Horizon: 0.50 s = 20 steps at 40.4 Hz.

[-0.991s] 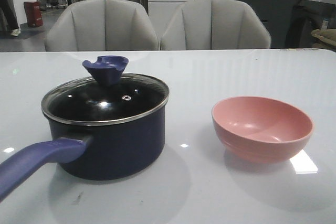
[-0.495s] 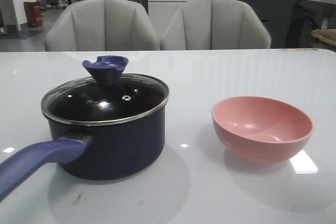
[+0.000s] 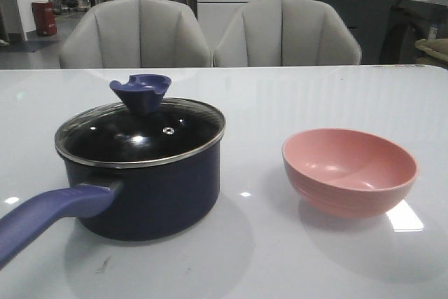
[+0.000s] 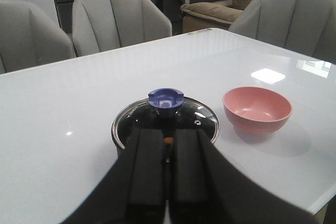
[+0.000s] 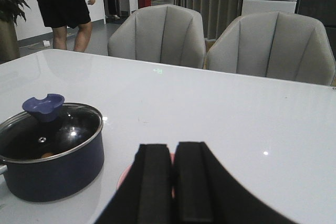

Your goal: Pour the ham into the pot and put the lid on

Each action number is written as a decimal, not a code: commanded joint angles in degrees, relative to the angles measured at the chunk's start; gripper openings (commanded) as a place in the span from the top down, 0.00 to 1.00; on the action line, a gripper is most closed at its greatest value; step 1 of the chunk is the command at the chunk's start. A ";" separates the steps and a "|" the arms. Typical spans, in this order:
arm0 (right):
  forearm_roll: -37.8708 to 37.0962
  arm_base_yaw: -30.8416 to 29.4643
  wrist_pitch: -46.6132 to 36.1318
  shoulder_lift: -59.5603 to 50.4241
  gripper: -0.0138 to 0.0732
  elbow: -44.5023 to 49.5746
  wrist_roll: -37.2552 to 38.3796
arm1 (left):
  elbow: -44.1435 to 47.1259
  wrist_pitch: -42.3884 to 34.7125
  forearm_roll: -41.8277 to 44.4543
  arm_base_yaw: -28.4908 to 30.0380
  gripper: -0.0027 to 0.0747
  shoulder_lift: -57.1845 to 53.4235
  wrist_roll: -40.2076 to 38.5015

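Observation:
The dark navy pot (image 3: 161, 194) stands on the white table at the left, its periwinkle handle (image 3: 49, 215) pointing toward the front edge. The glass lid (image 3: 140, 134) with its blue knob (image 3: 141, 92) sits on the pot. Through the glass a bit of orange ham (image 4: 168, 140) shows inside, and the ham (image 5: 47, 155) also shows in the right wrist view. The pink bowl (image 3: 350, 169) at the right looks empty. Neither gripper appears in the front view. My left gripper (image 4: 167, 135) is shut on nothing, back from the pot. My right gripper (image 5: 173, 148) is shut on nothing, back from the bowl.
Two grey chairs (image 3: 210, 33) stand behind the far table edge. A wide strip of bare table (image 3: 252, 145) separates pot and bowl. A person (image 5: 63, 3) stands beyond the table's far corner in the right wrist view.
Pot, lid and bowl stay where they were. Only a person far in the background has walked out of the front view.

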 commanded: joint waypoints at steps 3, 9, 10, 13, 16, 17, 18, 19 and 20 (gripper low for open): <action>0.33 0.02 -4.05 0.51 0.67 -1.50 -0.29 | 0.20 -8.15 -0.20 -0.13 0.81 0.86 -0.51; 0.33 0.02 -4.05 0.51 0.67 -1.50 -0.29 | 5.87 -18.71 0.66 4.95 0.81 0.86 -0.51; 0.33 0.02 -4.05 0.51 0.67 -1.50 -0.29 | 7.13 -20.53 0.79 6.08 0.81 0.86 -0.51; 0.33 0.02 -4.05 0.51 0.67 -1.50 -0.29 | 10.75 -25.90 0.79 11.07 0.81 0.86 -0.51; 0.33 0.02 -4.05 0.51 0.67 -1.50 -0.29 | 13.99 -30.91 0.79 15.44 0.81 0.86 -0.51; 0.33 0.02 -4.05 0.51 0.67 -1.50 -0.29 | 15.48 -32.11 0.64 17.12 0.81 0.86 -0.51; 0.33 0.02 -4.05 0.51 0.67 -1.50 -0.29 | 16.32 -33.58 0.32 18.36 0.81 0.76 -0.64; 0.33 0.02 -4.05 0.51 0.67 -1.50 -0.29 | 17.41 -34.85 -0.05 19.94 0.81 0.76 -0.76; 0.33 0.02 -4.05 0.51 0.67 -1.50 -0.29 | 18.17 -35.61 -0.58 21.40 0.81 0.52 -0.76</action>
